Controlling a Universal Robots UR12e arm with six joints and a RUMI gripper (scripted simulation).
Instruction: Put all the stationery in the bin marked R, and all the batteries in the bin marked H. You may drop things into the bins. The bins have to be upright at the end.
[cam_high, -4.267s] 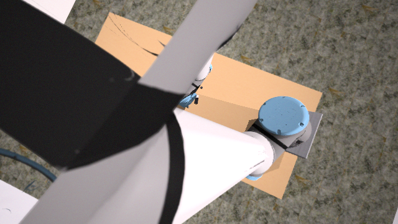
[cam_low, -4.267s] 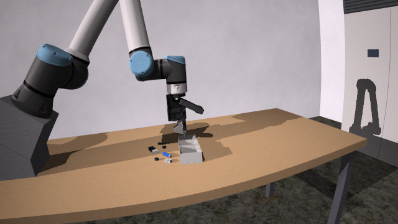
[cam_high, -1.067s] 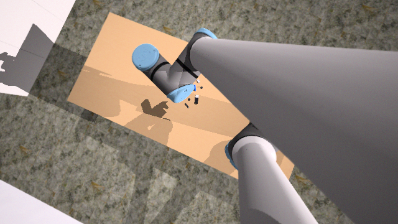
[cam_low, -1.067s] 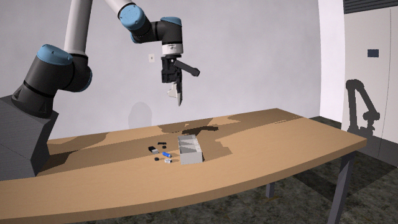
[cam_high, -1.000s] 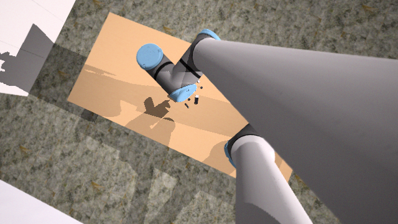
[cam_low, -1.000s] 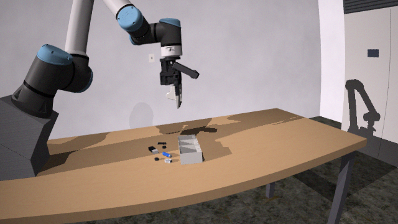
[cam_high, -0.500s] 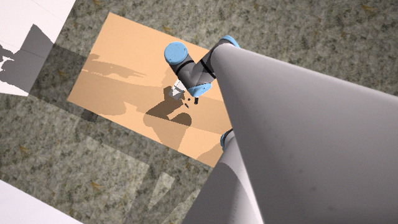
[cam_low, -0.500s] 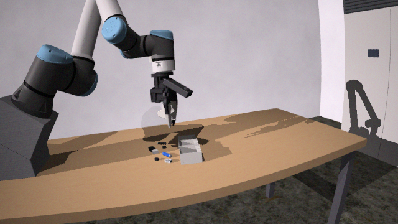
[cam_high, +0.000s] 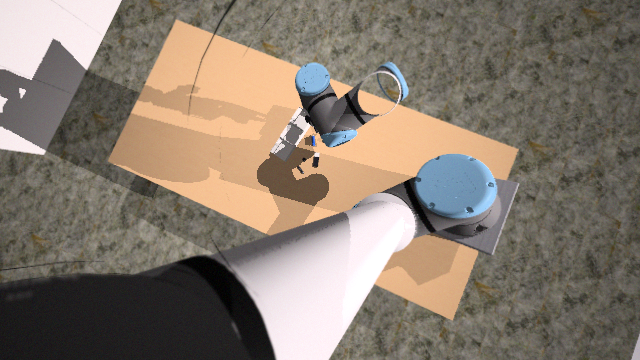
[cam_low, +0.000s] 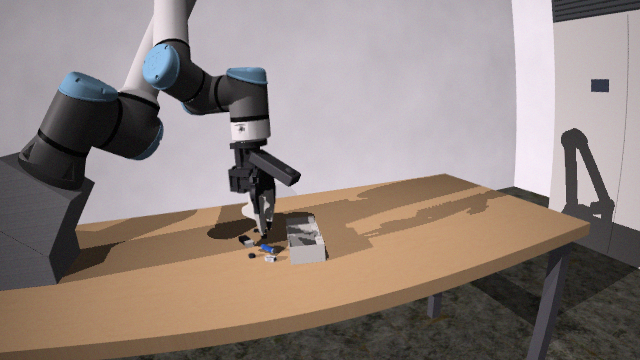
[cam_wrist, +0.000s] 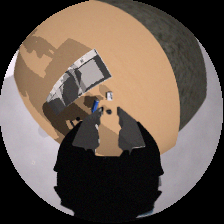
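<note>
I have the gripper (cam_low: 267, 233) (cam_wrist: 110, 107) slightly open, gripping nothing, low by the blue battery (cam_high: 313, 141) (cam_low: 267, 248) (cam_wrist: 95, 106), beside the bins (cam_high: 286, 151) (cam_low: 307, 254) (cam_wrist: 103, 65); picking seems next, target unclear, so I'd align before closing

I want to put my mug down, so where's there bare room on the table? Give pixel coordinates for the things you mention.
Likely the table's (cam_high: 190, 55) (cam_low: 450, 225) broad stretch beyond the bin row (cam_high: 278, 153) (cam_low: 308, 254), away from the robot's base, or the front strip below the small items. It's crowded between the row and the black-and-white block (cam_high: 316, 160) (cam_low: 246, 241), with the fingers (cam_low: 265, 235) right there.
</note>
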